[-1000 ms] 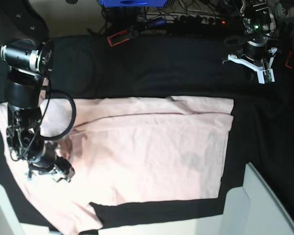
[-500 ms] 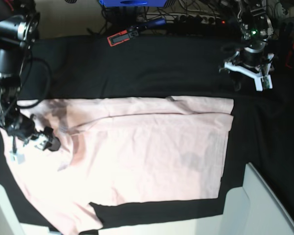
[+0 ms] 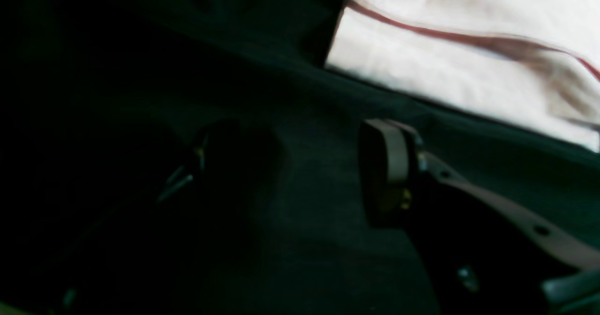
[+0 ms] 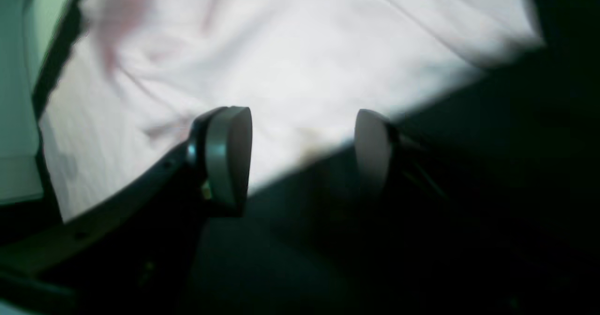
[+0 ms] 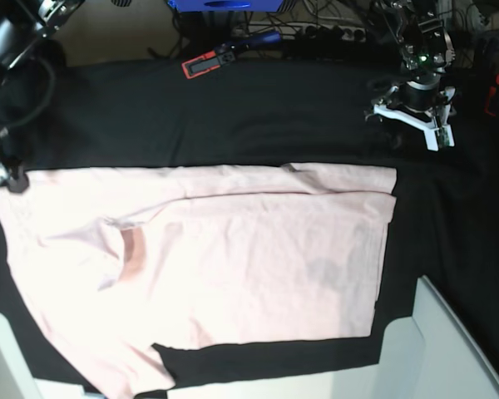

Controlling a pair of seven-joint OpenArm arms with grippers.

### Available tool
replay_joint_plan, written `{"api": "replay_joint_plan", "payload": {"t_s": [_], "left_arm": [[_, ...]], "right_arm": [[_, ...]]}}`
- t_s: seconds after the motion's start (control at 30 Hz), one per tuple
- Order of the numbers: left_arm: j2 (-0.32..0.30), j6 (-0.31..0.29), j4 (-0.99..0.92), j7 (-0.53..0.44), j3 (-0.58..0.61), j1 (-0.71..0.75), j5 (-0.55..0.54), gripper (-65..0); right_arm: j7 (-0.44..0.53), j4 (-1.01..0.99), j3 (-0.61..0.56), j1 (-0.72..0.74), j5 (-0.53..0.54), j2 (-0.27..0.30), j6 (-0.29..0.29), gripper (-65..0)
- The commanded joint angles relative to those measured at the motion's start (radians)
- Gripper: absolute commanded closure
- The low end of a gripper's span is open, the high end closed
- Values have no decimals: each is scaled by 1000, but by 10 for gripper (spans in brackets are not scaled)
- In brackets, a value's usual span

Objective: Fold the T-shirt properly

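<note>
The pale pink T-shirt [image 5: 233, 258] lies spread on the black table cloth [image 5: 258, 116], plain side up, with a folded layer along its far edge. My right gripper [image 5: 4, 176] hangs at the shirt's far left corner. In the right wrist view it [image 4: 300, 155] is open over the shirt's edge [image 4: 281, 71], with nothing between its fingers. My left gripper [image 5: 416, 125] hovers over bare cloth beyond the shirt's far right corner. The left wrist view shows it [image 3: 304, 174] open and empty, with the shirt [image 3: 445, 71] ahead of it.
A red and black tool [image 5: 204, 62] and a blue box [image 5: 224, 4] sit at the back among cables. A white bin [image 5: 437, 349] stands at the front right, and a white edge [image 5: 0, 349] at the front left. A red object [image 5: 492, 90] is at the right edge.
My right arm has lifted off the shirt's left part and swung back to its far left corner. That part now lies flat. The left gripper drifted slightly to the left.
</note>
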Motion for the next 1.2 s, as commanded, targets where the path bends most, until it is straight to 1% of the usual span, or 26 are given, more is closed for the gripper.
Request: {"api": "replay_joint_plan", "payload": {"t_s": [0.0,0.03,0.07,0.1,0.17,0.2,0.23,0.3,0.43,0.53,0.6,0.67,0.73,0.8,0.87,0.93,1.0,1.17], "left_arm": [[-4,1,20,-23,1,2,-1,-388],[-4,1,23,-23,4,2,-1,-388],[-4,1,23,-23,6,1,-1,-388],[-4,1,23,-23,6,1,-1,-388],[-4,1,23,-23,6,-1,-1,-388],[-4,1,20,-23,6,-1,-1,-388],[-4,1,19,-23,6,1,-1,-388],[-4,1,17,-23,6,4,-1,-388],[-5,1,20,-23,-3,7,-1,-388],[-5,1,22,-23,-3,7,-1,-388],[-5,1,23,-23,-3,7,-1,-388],[-5,1,25,-23,-3,7,-1,-388],[-5,1,25,-23,-2,7,-1,-388],[-5,1,25,-23,-3,7,-1,-388],[-5,1,25,-23,-3,7,-1,-388],[-5,1,25,-23,-3,8,-1,-388],[-5,1,25,-23,-3,14,-1,-388],[-5,1,25,-23,-3,14,-1,-388]], "right_arm": [[18,-16,-2,24,23,15,10,-326],[18,-46,-2,28,23,23,10,-328],[18,-75,0,28,23,40,10,-344],[18,-103,0,30,23,50,10,-383],[25,-151,11,31,26,60,10,-482],[41,-166,21,30,26,67,10,-512],[61,-186,32,30,26,72,10,-527],[118,-241,34,30,26,87,10,-527],[210,-410,29,56,26,155,10,-527],[251,-531,27,88,25,202,13,-527],[265,-563,26,108,25,219,15,-527],[262,-565,26,123,25,222,15,-527],[262,-565,26,139,25,222,15,-525],[262,-565,26,148,25,219,15,-493],[262,-577,17,162,25,218,15,-431],[266,-594,-31,183,25,218,15,-360],[269,-600,-72,194,28,219,15,-322],[269,-612,-94,226,26,218,15,-309]]}}
